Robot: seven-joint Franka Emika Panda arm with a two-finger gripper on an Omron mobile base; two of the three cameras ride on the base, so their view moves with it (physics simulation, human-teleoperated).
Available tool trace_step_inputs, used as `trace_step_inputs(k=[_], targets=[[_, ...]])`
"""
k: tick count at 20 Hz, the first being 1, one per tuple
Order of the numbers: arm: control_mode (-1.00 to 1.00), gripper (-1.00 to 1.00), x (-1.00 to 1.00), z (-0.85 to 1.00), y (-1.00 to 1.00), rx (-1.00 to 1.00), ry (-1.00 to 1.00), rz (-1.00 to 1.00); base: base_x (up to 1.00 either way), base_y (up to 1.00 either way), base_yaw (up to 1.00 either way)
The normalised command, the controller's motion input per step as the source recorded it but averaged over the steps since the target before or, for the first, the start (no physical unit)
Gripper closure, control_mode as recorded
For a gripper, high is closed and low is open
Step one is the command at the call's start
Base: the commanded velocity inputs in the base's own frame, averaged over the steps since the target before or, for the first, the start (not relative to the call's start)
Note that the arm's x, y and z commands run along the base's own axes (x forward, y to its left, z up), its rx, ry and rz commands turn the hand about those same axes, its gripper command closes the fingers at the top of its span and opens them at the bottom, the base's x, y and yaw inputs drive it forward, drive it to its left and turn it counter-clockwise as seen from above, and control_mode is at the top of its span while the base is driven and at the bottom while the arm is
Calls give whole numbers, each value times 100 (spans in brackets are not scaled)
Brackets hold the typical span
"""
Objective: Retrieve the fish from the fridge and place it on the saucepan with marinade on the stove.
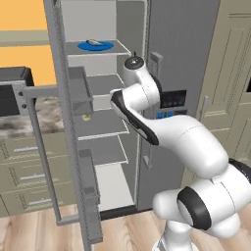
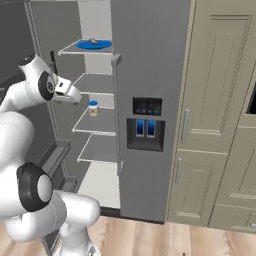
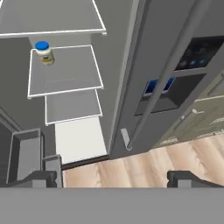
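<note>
Pincer (image 3: 113, 178) spread wide, empty, hanging in front of the fridge (image 2: 150, 75) and looking down past its shelves to the wooden floor (image 3: 144, 164). Left fridge door (image 1: 63, 122) swung open, right one shut. Small blue-lidded jar (image 3: 44, 52) on a middle shelf. Up on the top shelf, blue plate (image 1: 95, 45) carrying a small grey fish (image 1: 93, 42). Beige cabinets (image 2: 220, 100) just right of the fridge.

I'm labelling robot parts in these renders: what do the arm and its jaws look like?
The arm is glossy white, with rounded bulbous links and dark bands at the joints. In the hand view the gripper ends in two small, dark grey, blocky fingertips. No cables or markings are visible.
</note>
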Motion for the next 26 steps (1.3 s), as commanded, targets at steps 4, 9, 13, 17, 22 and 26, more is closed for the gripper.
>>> trace_step_inputs(k=[4, 9, 13, 17, 22, 26], targets=[[100, -100, 0, 0, 0, 0, 0, 0, 77, 34, -8], [100, -100, 0, 0, 0, 0, 0, 0, 94, 25, -6], [100, -100, 0, 0, 0, 0, 0, 0, 94, 56, -7], [100, -100, 0, 0, 0, 0, 0, 0, 66, 82, -2], [100, -100, 0, 0, 0, 0, 0, 0, 49, 31, -2], [-100, -100, 1, 38, 0, 1, -3, 9, 12, 7, 3]])
